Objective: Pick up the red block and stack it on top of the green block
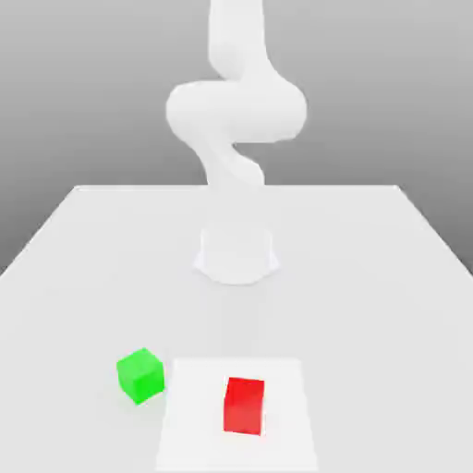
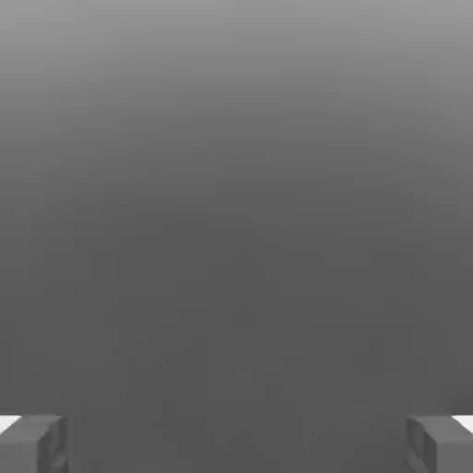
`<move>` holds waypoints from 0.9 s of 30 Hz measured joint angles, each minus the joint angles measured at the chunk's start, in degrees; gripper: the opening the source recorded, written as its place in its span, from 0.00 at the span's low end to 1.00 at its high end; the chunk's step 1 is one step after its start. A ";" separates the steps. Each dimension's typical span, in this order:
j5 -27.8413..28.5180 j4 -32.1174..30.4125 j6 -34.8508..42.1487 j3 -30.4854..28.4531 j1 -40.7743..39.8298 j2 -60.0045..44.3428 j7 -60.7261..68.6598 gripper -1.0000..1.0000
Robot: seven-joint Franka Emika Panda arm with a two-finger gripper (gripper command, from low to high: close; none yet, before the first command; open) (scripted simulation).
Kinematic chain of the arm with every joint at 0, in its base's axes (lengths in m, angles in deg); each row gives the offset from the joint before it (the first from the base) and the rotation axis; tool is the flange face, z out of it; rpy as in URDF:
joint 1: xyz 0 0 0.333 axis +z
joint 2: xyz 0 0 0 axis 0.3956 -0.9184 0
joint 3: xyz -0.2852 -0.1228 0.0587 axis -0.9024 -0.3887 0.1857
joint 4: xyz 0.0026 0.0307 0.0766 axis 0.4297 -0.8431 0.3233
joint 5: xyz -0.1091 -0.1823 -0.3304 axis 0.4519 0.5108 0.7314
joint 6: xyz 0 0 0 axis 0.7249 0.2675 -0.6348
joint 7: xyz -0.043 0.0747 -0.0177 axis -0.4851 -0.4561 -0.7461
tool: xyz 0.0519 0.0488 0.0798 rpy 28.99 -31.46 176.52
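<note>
The white arm point(image 1: 236, 139) rises from its base and curls upward; the gripper point(image 2: 236, 443) seems empty, its fingers point(image 2: 32, 443) spread wide.

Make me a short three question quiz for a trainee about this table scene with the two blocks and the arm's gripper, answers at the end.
1. True or false: the small bright-red cube is stacked on the small bright-green cube.
2. In the exterior view, which cube lies further left?
3. Multiple choice: the gripper is A) open and empty, B) shut on the red cube, C) shut on the green cube.

Key: 1 false, they sit apart on the white table. 2 the green cube. 3 A.
</note>
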 joint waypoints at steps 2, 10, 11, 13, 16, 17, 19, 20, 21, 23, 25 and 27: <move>0.14 -1.81 -2.24 0.43 -0.32 -4.43 -0.87 0.50; 0.70 -8.62 -10.71 1.89 -1.37 -21.14 -4.17 0.50; 0.79 -9.47 -11.77 2.00 -1.43 -23.21 -4.60 0.50; 0.95 -11.17 -13.87 2.17 -1.52 -27.37 -5.44 0.50; 1.07 -13.71 -17.03 2.45 -1.65 -33.60 -6.61 0.50; 1.07 -14.56 -18.08 2.49 -1.64 -35.68 -6.97 0.50; 0.99 -16.25 -20.19 2.56 -1.56 -39.82 -7.63 0.50; 0.88 -17.10 -21.24 2.57 -1.50 -41.90 -7.92 0.50; 0.77 -17.84 -22.36 2.56 -1.40 -43.97 -8.16 0.50; 1.05 -18.01 -25.41 2.36 -1.26 -48.11 -8.63 0.50; 1.58 -17.58 -28.82 1.94 -0.95 -52.26 -9.08 0.50; 2.11 -17.02 -32.30 1.42 -0.55 -56.40 -9.46 0.50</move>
